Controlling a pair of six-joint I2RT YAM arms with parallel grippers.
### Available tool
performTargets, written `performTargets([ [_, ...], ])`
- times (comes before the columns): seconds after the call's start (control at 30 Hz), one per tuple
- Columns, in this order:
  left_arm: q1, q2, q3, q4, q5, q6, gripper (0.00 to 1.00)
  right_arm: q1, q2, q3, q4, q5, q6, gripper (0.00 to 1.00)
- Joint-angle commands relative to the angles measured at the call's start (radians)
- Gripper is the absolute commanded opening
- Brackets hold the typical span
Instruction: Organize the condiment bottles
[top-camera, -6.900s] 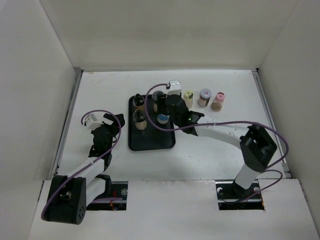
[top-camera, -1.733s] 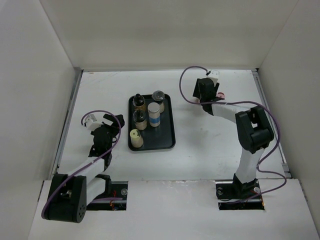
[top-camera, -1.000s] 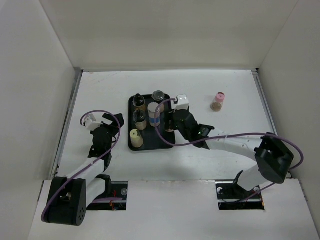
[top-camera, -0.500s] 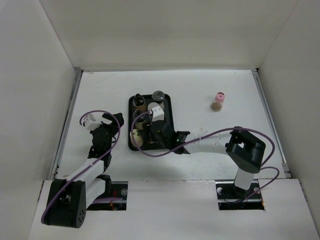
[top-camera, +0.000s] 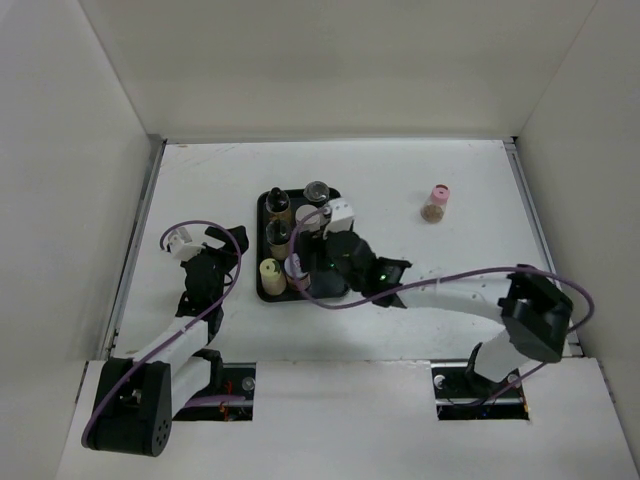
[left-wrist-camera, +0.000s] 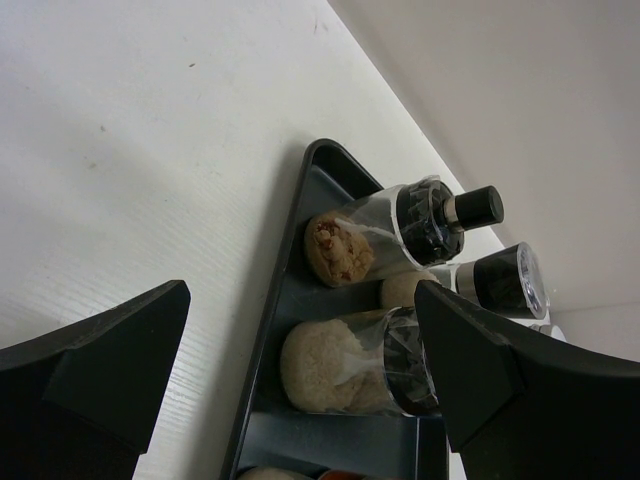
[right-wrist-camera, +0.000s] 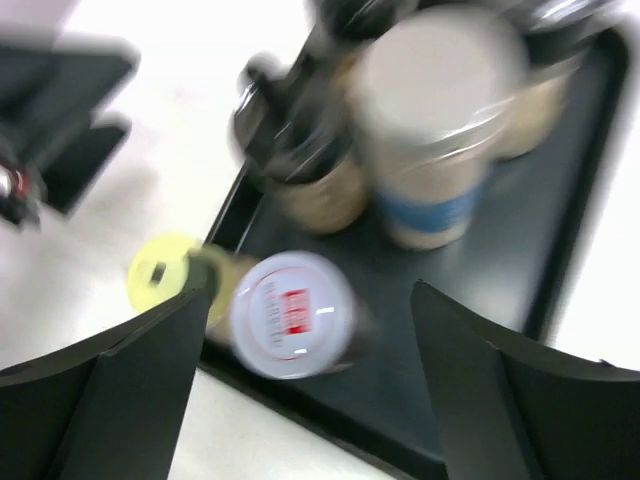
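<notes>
Where the right gripper stands apart, a white-capped jar bears unreadable red print.

Close-set condiment bottles across tray

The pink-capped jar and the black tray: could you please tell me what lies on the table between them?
Nothing: in the top external view, the stretch of white table between the pink-capped jar and the black tray is bare.

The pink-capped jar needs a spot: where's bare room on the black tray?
Bare floor of the flat black tray between the blue-banded white-capped jar and the rim. Crowded around the yellow-capped jar.
</notes>
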Motion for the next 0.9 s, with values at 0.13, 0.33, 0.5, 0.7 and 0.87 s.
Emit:
performTargets([
  [0.13, -0.002, -0.001, -0.008, 0.049, 0.000, -0.004, 1.00, -0.359, -0.228, -0.108, 0.013, 0.121, -0.024, 0.37],
  [0.33, -0.008, -0.010, -0.008, 0.049, -0.011, 0.004, 1.00, -0.676, -0.181, -0.056, -0.016, 0.173, -0.105, 0.73],
  [0.5, -0.021, 0.000, -0.005, 0.053, -0.010, -0.001, 1.00, -0.799, -0.064, 0.015, -0.036, 0.165, -0.107, 0.88],
  [0.7, -0.019, 0.014, -0.002, 0.058, 0.000, -0.004, 1.00, -0.867, 0.036, 0.084, -0.078, 0.038, -0.081, 0.90],
  [0.87, -0.015, 0.023, -0.001, 0.059, -0.006, 0.001, 1.00, -0.893, 0.097, 0.118, -0.104, -0.006, -0.064, 0.81],
])
